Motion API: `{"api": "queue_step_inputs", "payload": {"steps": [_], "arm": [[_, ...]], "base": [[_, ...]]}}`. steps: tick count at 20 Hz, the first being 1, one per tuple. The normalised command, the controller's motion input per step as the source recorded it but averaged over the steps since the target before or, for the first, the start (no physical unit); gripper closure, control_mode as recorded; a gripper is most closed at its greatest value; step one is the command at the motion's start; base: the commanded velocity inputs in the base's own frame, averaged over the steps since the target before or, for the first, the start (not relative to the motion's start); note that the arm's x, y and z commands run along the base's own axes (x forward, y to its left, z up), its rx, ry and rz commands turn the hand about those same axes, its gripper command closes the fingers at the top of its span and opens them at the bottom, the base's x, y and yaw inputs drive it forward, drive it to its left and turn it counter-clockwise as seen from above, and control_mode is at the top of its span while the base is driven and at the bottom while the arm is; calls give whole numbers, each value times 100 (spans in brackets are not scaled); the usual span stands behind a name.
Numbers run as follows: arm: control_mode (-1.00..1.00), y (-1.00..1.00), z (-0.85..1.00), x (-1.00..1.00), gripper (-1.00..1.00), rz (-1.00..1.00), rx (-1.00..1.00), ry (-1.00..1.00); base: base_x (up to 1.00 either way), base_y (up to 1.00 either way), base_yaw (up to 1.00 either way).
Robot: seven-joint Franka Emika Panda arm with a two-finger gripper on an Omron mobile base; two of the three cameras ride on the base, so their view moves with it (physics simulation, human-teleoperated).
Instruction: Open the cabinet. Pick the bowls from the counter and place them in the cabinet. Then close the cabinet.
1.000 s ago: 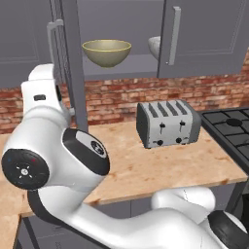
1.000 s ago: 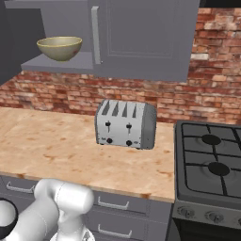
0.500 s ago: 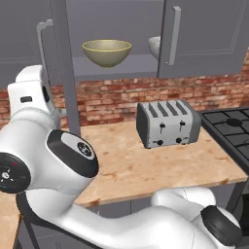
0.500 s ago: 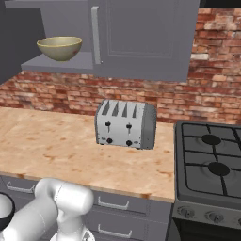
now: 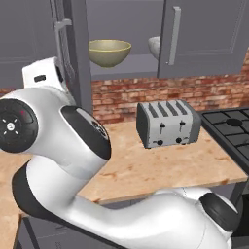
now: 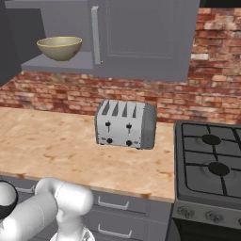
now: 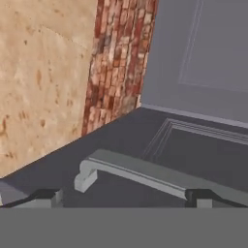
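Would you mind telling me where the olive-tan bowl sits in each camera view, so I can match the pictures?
Left base view: the olive-tan bowl is at upper centre, on the open cabinet's shelf, right of the open door.
Right base view: it is at upper left, on the same shelf, left of the closed door.
Hand view: not in it.
Shared landmark: the toaster, below and to the bowl's right.

A: Where are the bowls?
B: One bowl (image 5: pixel 110 51) stands in the cabinet (image 5: pixel 194 39), on its shelf; the second bowl (image 5: pixel 154 45) is at its 3 o'clock, half behind the door.
A: And below?
B: The toaster (image 5: pixel 168 123) is on the table (image 5: pixel 146 165), the stove (image 6: pixel 212 169) at its 3 o'clock.
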Motion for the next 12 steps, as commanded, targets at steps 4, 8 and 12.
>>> {"api": "queue_step_inputs", "payload": {"steps": [4, 8, 12], "arm": [[-100, -37, -1, 2, -100, 0, -5, 18], [-100, -34, -6, 16, -100, 0, -3, 9], [-100, -35, -8, 24, -100, 0, -2, 5]], "base": [[0, 0, 0], [0, 0, 0], [0, 0, 0]]}}
